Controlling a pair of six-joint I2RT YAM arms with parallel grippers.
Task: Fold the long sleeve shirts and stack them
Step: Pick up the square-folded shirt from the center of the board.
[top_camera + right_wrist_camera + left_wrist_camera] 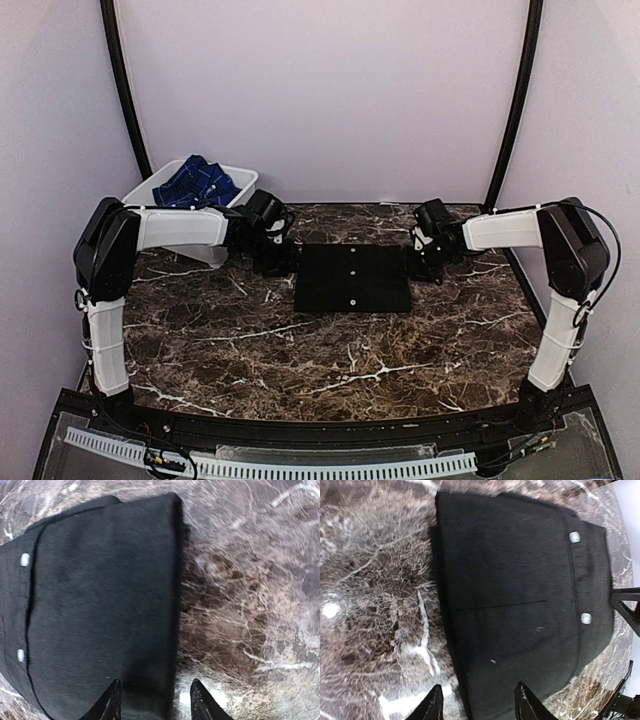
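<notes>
Top external: black shirt (352, 278) between left tool (279, 262) and right tool (419, 266)

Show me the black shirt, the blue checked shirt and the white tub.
black shirt (352, 278): top view, middle of folded cloth.
blue checked shirt (195, 183): top view, bunched cloth in tub.
white tub (249, 179): top view, right rim.

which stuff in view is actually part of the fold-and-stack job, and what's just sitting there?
Job:
- black shirt, folded flat mid-table
- blue checked shirt, bunched in the tub

Just there:
- white tub, back left, only holding the blue shirt
- marble table
</notes>
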